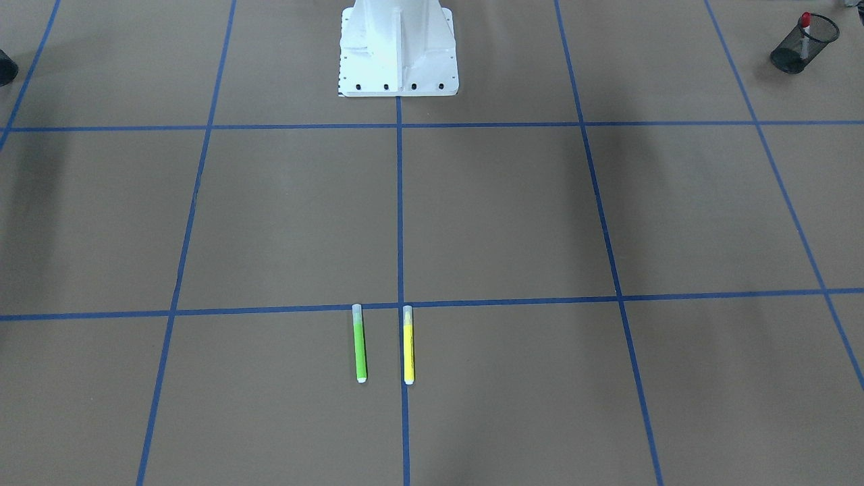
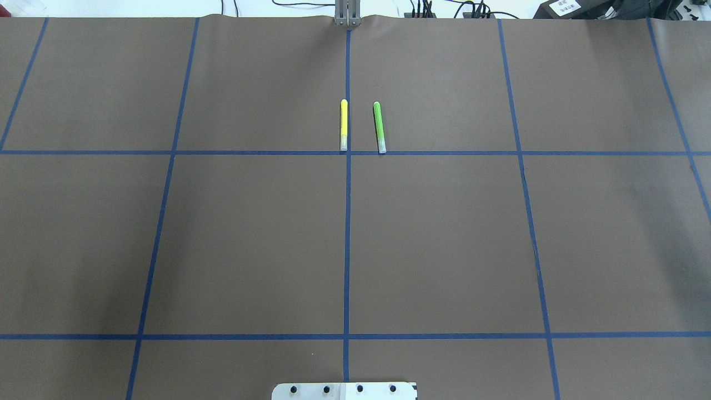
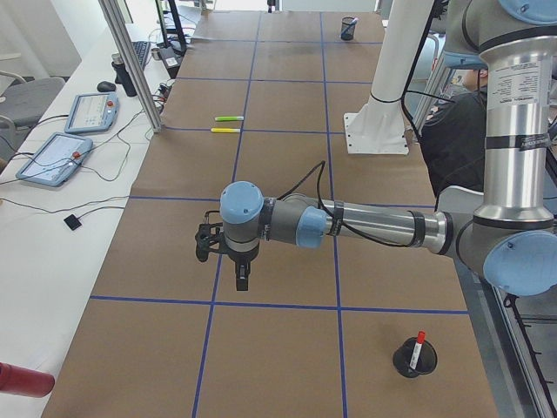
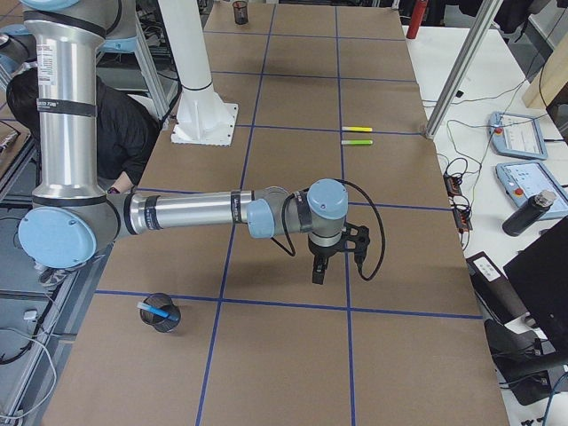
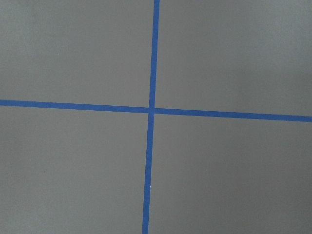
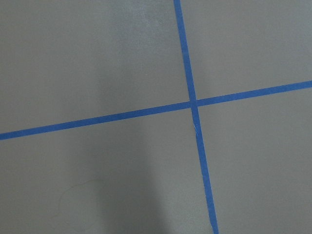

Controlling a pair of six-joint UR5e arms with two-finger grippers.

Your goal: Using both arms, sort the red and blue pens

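Observation:
The red pen (image 3: 419, 343) stands upright in a black mesh cup (image 3: 414, 359) at the table's end on my left; the pen (image 1: 805, 25) and cup (image 1: 803, 44) also show in the front view. The blue pen (image 4: 151, 308) leans in a second mesh cup (image 4: 161, 314) at the opposite end. My left gripper (image 3: 242, 277) hangs over bare table, pointing down, well away from its cup. My right gripper (image 4: 318, 272) hangs the same way. Both show only in the side views, so I cannot tell if they are open or shut. The wrist views show only brown paper and blue tape crossings.
A green marker (image 2: 379, 126) and a yellow marker (image 2: 344, 125) lie side by side near the table's far middle. The white robot base (image 1: 398, 50) stands at the near edge. A person sits behind the base. Tablets and cables lie along the operators' side.

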